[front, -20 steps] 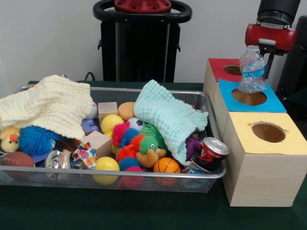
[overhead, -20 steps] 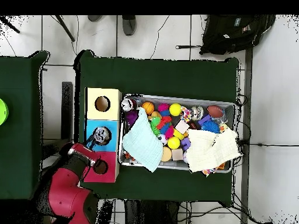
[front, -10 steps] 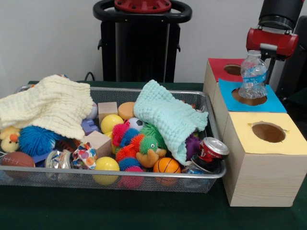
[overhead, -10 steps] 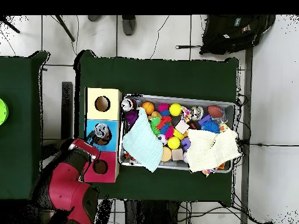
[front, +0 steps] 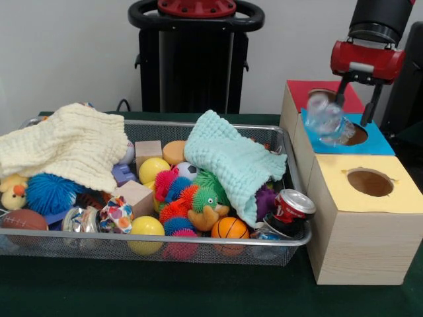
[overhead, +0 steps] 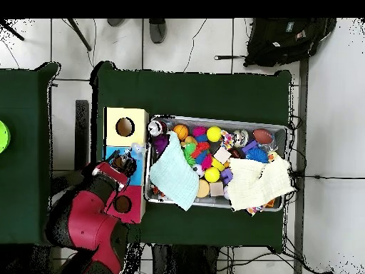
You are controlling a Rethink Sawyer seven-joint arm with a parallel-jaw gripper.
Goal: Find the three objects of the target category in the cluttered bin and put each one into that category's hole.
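A clear plastic bottle (front: 325,117), blurred and tipped over, is at the left rim of the hole in the blue-topped box (front: 382,142). It also shows in the overhead view (overhead: 136,149). My gripper (front: 354,105) hangs just above and right of it, over the blue hole, open and holding nothing. In the overhead view the gripper (overhead: 121,163) is over the blue box. The wire-mesh bin (front: 165,242) is full of toys. A clear crinkly thing (front: 80,218) lies at its front left. Any other bottles are hidden.
Three wooden boxes stand in a row right of the bin: a red-topped one (front: 305,91), the blue one, and a yellow-topped one (front: 395,193). A cream cloth (front: 63,145) and a mint cloth (front: 231,158) cover parts of the bin. A red can (front: 291,206) lies at its right corner.
The bottle, held upright above the blue hole before, has come free of the gripper and tipped left and down onto the hole's rim. The gripper has opened and shifted a little left.
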